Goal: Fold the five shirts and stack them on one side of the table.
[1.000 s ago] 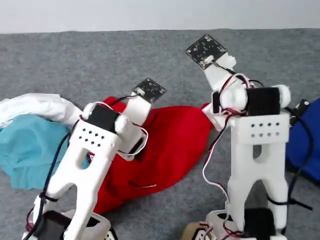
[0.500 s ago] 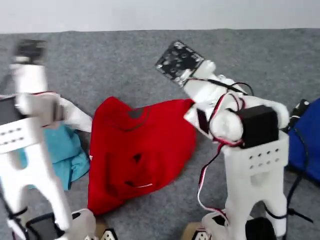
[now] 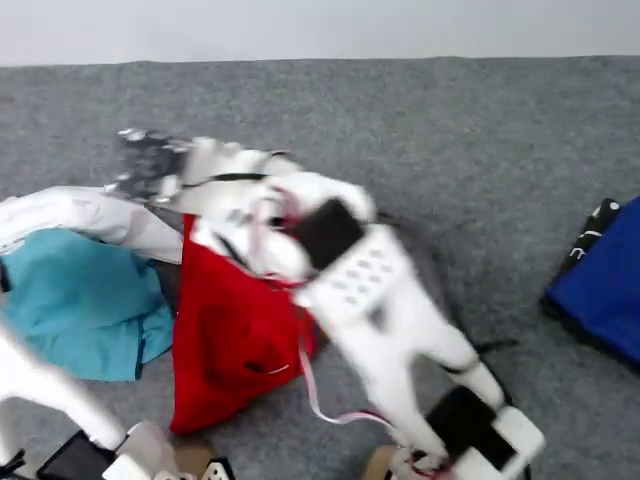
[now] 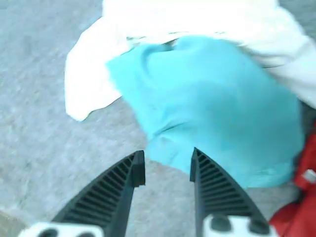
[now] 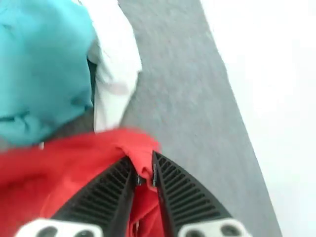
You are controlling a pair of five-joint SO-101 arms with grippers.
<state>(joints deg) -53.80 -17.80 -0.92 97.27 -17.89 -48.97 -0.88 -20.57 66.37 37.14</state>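
Hem of red shirt (image 5: 54, 168) in right end effector (image 5: 144, 169) (blue shirt (image 3: 603, 290) partly offscreen)

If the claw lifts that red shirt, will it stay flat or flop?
Probably flop: the red shirt lies creased and bunched, so it should drape from the right gripper. It looks thin and light; the pinch at its edge might slip.

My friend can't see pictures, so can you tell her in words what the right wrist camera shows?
The right gripper is shut on a fold of the red shirt. Beyond it, a teal shirt and a white shirt lie crumpled side by side on the gray table.
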